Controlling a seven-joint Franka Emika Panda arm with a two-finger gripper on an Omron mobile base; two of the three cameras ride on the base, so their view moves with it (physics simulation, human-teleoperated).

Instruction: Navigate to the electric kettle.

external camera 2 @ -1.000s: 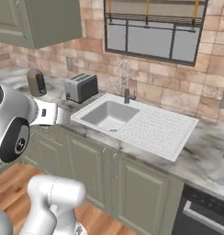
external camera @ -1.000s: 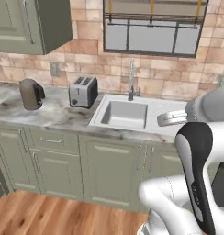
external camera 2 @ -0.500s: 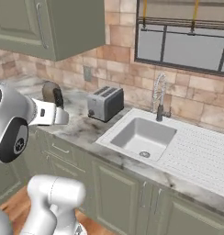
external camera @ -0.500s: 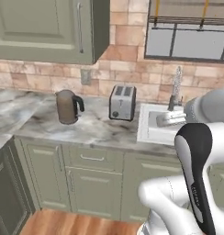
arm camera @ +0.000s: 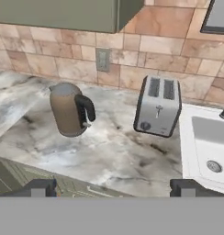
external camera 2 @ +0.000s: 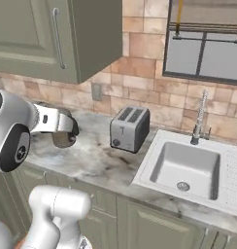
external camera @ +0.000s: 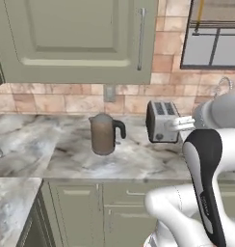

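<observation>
Hand view shows the electric kettle (arm camera: pixel 68 110) upright on the counter (arm camera: pixel 118 156), left of the toaster (arm camera: pixel 158 106), near the wall outlet (arm camera: pixel 103 59); end effector (arm camera: pixel 111 188) spread wide, holding nothing.

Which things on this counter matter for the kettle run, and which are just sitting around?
Belongs to the job:
- electric kettle, standing upright on the counter

Just sitting around:
- toaster, beside the kettle but apart from it
- sink
- faucet
- wall outlet
</observation>
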